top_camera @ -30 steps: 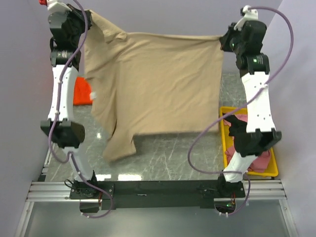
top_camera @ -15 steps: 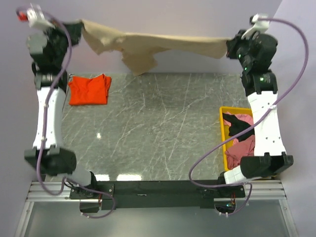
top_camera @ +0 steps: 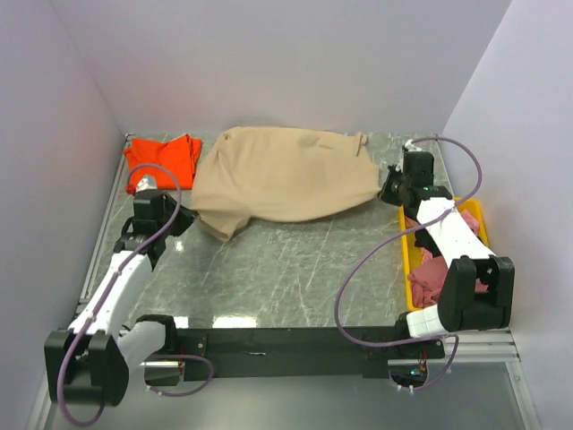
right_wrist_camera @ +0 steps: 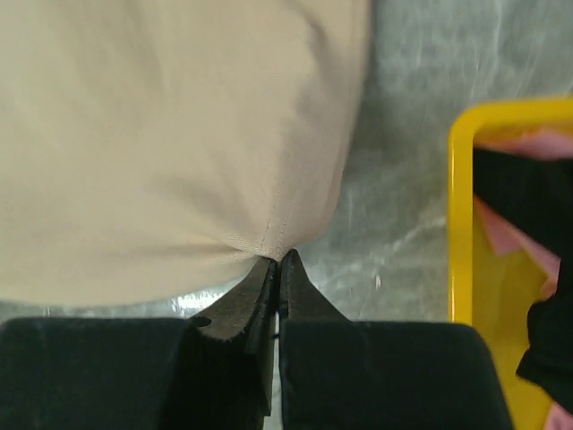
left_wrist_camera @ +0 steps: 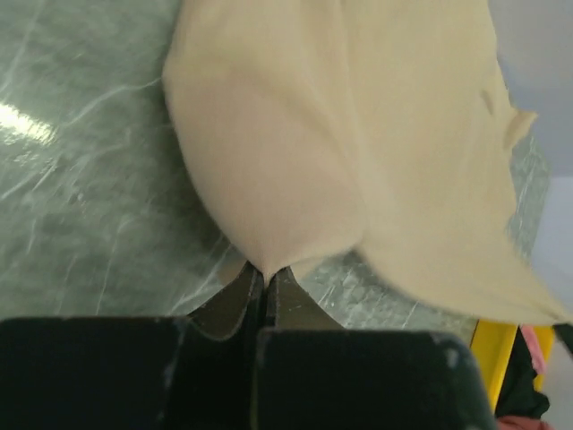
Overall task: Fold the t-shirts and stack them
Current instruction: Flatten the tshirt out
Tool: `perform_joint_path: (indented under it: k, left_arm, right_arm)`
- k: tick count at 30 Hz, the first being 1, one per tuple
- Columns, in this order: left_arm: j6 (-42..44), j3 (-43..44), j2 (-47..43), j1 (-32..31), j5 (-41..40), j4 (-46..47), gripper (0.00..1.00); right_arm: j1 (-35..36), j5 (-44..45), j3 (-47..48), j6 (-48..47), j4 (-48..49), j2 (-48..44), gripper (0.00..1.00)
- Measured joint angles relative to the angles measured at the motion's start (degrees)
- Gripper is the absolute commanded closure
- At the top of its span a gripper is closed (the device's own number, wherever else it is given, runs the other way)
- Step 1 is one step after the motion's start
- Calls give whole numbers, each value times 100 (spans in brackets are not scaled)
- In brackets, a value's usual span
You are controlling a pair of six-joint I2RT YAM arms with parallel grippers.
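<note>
The tan shirt (top_camera: 286,179) lies on the desk (top_camera: 295,269), soft, light and floppy. The left tool (left_wrist_camera: 266,276) and right tool (right_wrist_camera: 278,262) pinch its left and right edges; corners and hems likely give the best hold.

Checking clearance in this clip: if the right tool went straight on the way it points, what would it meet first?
The tan t-shirt: the right tool is shut on its edge, and the cloth spreads directly ahead; beyond it I cannot tell.

Pale lilac walls (top_camera: 269,63) on three sides, grey-green marbled tabletop (top_camera: 286,269), black rail (top_camera: 286,341) at near edge
</note>
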Motion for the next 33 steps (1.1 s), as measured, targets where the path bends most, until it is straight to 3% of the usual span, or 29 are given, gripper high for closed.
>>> perform_joint_path:
  k: [8,13,17,22,27,33]
  left_arm:
    - [-614,76,-1099,-203,-581,-1154,100]
    - [-697,898,-1764,-284,-968,-1650,99]
    - [-616,1919,-2413,-291,-1263,-1537,99]
    - [-518,2900,-2898,-291,-1416,-686,99]
    - [-247,3698,-2677,-291,-1432,-227,99]
    - [120,4690,-1392,-291,-1602,72,99]
  right_arm:
    - [-7,-37,-378,431,-308,-822,100]
    - [-11,-125,-249,518,-518,-2120,100]
    - [-11,-125,514,492,-922,-2966,100]
    - [-11,-129,1757,496,-970,-3676,100]
    - [-13,-164,2723,485,-968,-4039,100]
    - [-13,-192,3187,391,-916,-3453,100]
